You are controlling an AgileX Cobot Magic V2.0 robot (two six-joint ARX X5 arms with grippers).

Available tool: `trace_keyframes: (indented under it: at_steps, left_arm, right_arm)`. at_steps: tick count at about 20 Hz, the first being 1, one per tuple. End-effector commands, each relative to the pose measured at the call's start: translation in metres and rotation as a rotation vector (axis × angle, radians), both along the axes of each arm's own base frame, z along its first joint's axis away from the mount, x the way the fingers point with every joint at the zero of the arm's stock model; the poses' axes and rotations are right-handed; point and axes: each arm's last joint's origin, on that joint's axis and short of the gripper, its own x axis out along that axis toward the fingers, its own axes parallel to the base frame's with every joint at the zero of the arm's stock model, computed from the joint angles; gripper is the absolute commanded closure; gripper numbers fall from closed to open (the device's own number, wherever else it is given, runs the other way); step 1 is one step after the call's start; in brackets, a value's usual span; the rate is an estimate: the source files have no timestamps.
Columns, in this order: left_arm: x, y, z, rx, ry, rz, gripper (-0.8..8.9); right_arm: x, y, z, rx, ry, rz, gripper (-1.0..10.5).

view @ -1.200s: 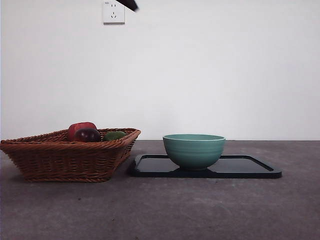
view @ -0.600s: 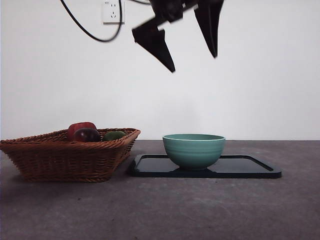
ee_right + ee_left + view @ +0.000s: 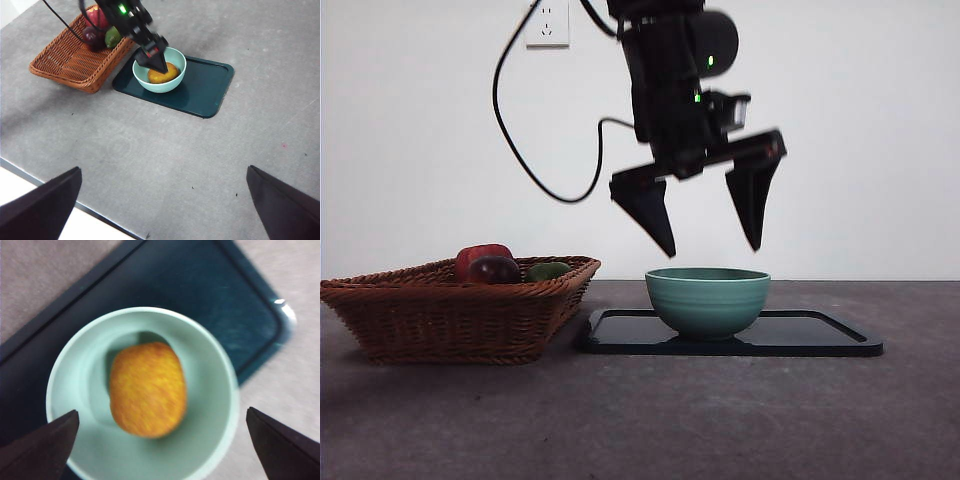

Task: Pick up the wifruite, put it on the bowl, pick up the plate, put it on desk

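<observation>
While left gripper gapes, wifruite lies below.

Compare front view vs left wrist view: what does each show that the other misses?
Front only: the wicker basket with its red, dark purple and green fruit, the wall socket, and the left gripper hanging open just above the bowl.
Left wrist only: the wifruite lying inside the bowl, which the bowl's wall hides from the front.
Both: the bowl standing on the dark tray on the desk. The right gripper waits, open, far off.
</observation>
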Motion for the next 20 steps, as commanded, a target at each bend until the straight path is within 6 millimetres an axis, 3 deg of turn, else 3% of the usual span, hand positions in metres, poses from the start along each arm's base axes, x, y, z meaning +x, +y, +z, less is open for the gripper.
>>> trace_keyframes:
  at_steps: [1, 12, 20]
  left_arm:
    - [0.008, -0.008, -0.013, 0.007, -0.032, -0.014, 2.73]
    - [0.017, -0.008, -0.019, -0.015, -0.058, -0.001, 2.74]
    - [0.021, -0.014, -0.05, 0.045, -0.028, 0.004, 3.04]
  right_arm:
    - [-0.004, -0.002, -0.001, -0.01, 0.044, 0.001, 3.8]
    - [-0.004, -0.001, -0.001, 0.007, 0.053, 0.016, 3.8]
    - [-0.004, -0.001, -0.001, 0.007, 0.052, 0.016, 3.8]
